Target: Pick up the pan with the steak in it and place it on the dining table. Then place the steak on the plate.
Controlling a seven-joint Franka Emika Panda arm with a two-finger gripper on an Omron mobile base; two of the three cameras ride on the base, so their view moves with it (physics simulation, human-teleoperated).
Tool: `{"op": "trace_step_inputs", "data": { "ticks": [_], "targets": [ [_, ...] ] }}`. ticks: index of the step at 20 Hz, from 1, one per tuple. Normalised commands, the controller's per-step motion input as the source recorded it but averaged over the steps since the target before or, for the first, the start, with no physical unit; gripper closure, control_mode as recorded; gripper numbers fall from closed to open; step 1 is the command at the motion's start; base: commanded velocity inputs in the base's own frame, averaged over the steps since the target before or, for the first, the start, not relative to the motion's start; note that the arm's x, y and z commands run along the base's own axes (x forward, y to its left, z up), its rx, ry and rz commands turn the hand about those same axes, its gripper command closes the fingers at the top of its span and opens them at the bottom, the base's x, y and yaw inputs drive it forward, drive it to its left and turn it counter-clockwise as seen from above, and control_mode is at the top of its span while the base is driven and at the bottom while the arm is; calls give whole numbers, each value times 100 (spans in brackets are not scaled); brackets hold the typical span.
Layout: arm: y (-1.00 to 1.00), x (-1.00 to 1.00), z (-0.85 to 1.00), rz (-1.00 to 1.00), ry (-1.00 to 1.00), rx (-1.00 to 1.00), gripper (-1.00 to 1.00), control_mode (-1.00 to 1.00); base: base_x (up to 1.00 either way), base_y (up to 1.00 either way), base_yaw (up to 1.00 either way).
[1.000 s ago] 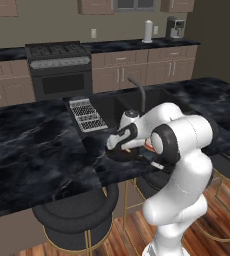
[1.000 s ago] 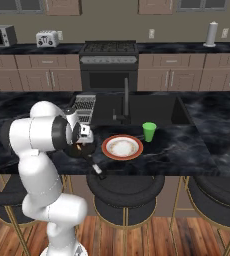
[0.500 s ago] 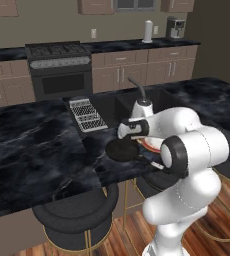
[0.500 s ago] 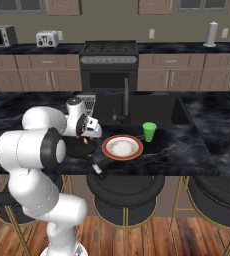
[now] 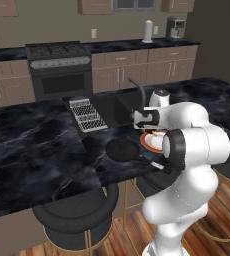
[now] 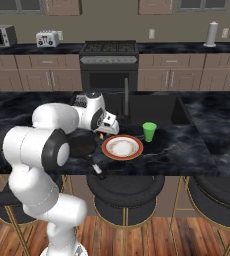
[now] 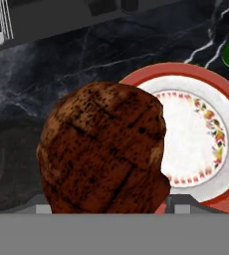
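Steak (image 7: 104, 149) held in gripper (image 6: 108, 129), jaws spread wide around it, lifted clear of the pan (image 5: 123, 150) and hanging over the near-left rim of the plate (image 7: 196, 132). Pan parked on dining table (image 5: 32, 150) just left of plate. Risk judged: release here, and meat lands on rim or rolls onto counter. Long axis hard to judge; lump nearly round, bone end not visible.

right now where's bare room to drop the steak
The plate's white centre is bare, bordered by its red rim. Open marble lies right of the green cup. It is crowded between the pan and plate, where the end effector holds the steak.
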Motion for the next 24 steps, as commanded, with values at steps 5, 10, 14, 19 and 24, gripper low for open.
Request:
{"op": "trace_step_inputs", "data": {
  "ticks": [5,10,14,19,24],
  "targets": [
    [-75,33,8,-1,1,9,100,-100,0,0,0],
    [-25,4,0,0,0,2,100,-100,0,0,0],
    [-3,0,-19,0,0,-1,100,-100,0,0,0],
    [0,0,-41,0,0,-3,100,-100,0,0,0],
    [-3,0,-39,0,0,0,100,-100,0,0,0]
  ]
}}
